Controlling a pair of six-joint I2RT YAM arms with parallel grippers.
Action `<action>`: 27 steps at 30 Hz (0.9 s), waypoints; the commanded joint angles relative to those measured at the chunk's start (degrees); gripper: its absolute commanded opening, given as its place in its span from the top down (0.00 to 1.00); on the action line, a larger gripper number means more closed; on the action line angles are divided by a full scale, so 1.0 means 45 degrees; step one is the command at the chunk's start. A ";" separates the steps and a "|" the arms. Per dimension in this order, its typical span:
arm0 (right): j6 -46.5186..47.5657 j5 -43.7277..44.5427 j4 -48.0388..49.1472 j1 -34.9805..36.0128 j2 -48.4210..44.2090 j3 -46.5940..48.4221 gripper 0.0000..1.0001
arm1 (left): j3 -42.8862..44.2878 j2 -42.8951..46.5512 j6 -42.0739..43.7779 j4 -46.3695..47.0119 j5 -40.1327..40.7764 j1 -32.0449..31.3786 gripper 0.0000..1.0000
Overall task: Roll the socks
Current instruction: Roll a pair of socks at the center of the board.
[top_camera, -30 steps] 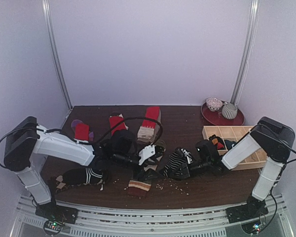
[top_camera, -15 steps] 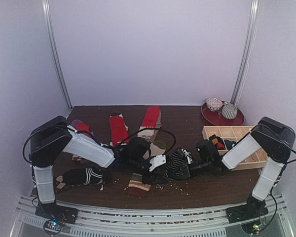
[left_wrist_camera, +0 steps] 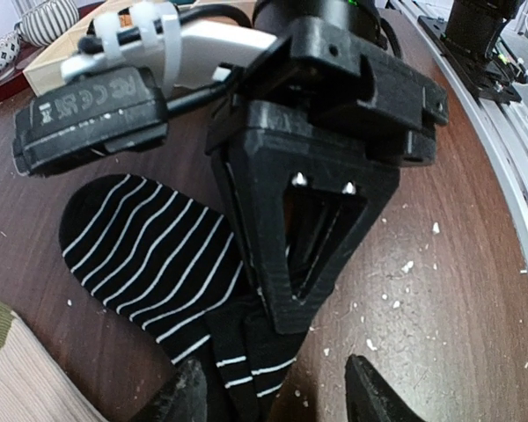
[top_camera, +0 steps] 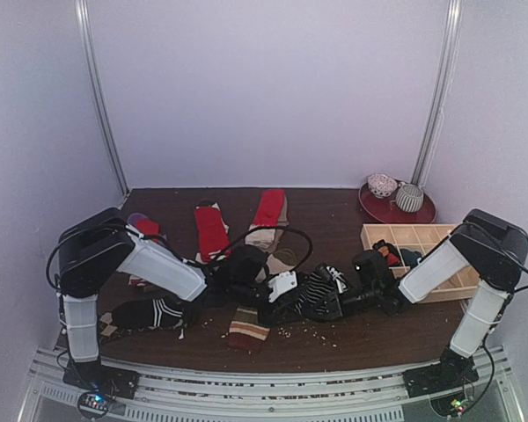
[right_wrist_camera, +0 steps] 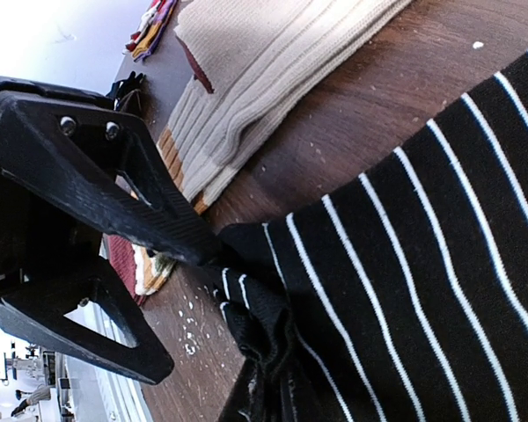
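Nearest you, the beige banded sock (top_camera: 248, 330) lies by the table's (top_camera: 378, 336) front edge. Just behind it, your left gripper (left_wrist_camera: 282, 397) stands with jaws apart astride the narrow end of the black striped sock (left_wrist_camera: 150, 246). The right gripper (left_wrist_camera: 288, 309) is pinched tight on that same end. The red socks (top_camera: 211, 230) lie farther back.

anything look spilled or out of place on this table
Pale crumbs are scattered over the dark table near the front edge, around the black striped sock and the beige banded sock. They look like spilled debris; what they are I cannot tell.
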State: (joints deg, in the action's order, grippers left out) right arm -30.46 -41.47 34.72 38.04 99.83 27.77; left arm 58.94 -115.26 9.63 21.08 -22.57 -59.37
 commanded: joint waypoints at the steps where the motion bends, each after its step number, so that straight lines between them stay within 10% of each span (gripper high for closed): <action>1: -0.0079 0.0648 -0.2439 -0.0113 0.0384 -0.0643 0.94 | 0.0496 -0.0391 0.0126 0.0668 -0.0187 -0.0067 0.49; 14: -0.0010 0.0552 -0.2685 -0.0153 0.0261 -0.0611 0.94 | 0.0776 -0.1383 0.0119 0.0168 -0.0740 -0.0048 0.58; 27: 0.0044 0.0295 -0.2846 -0.0173 -0.0033 -0.0536 0.91 | 0.0658 -0.1443 -0.0034 -0.0847 -0.0534 -0.0050 1.00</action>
State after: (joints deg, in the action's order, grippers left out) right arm -30.44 -42.39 32.27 37.56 98.85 27.73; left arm 61.73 -120.36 9.47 21.06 -24.82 -59.35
